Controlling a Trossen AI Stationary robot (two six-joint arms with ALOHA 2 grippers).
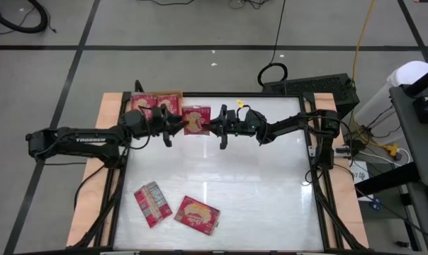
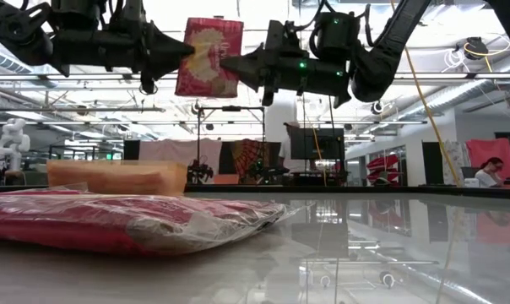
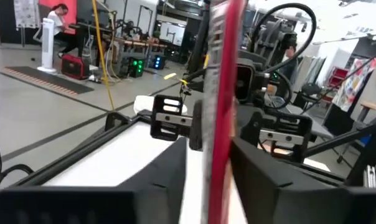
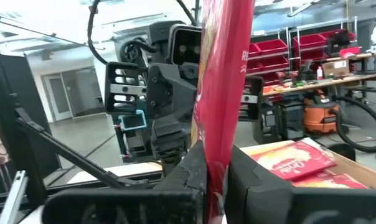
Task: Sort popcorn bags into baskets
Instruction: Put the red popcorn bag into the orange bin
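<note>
One red popcorn bag (image 1: pixel 196 120) with a yellow picture is held high above the far part of the table (image 1: pixel 271 177) between both grippers, seen upright in the low view (image 2: pixel 208 57). My left gripper (image 1: pixel 178 122) is closing on its left side and my right gripper (image 1: pixel 212 125) is shut on its right side. The orange basket (image 1: pixel 157 101) sits at the far left and holds other red bags (image 4: pixel 297 158). Two more bags (image 1: pixel 152 203) (image 1: pixel 197 214) lie flat near the table's near edge. My left gripper (image 2: pixel 186 51) has the bag's left side edge (image 3: pixel 218 143) between its two part-open fingers, coming level from the table's left. The bag stands upright and is lifted clear of the table. My right gripper (image 2: pixel 230 62) pinches the bag's opposite, right side edge (image 4: pixel 216 124) between its two fingers, coming level from the table's right. The bag is upright and edge-on in its wrist view.
Light wooden boards (image 1: pixel 108 113) frame the table's left and right sides. A bag in clear wrap (image 2: pixel 128 221) lies close to the low camera. The white table middle lies between the held bag and the near bags. A person (image 2: pixel 491 171) sits far off in the room.
</note>
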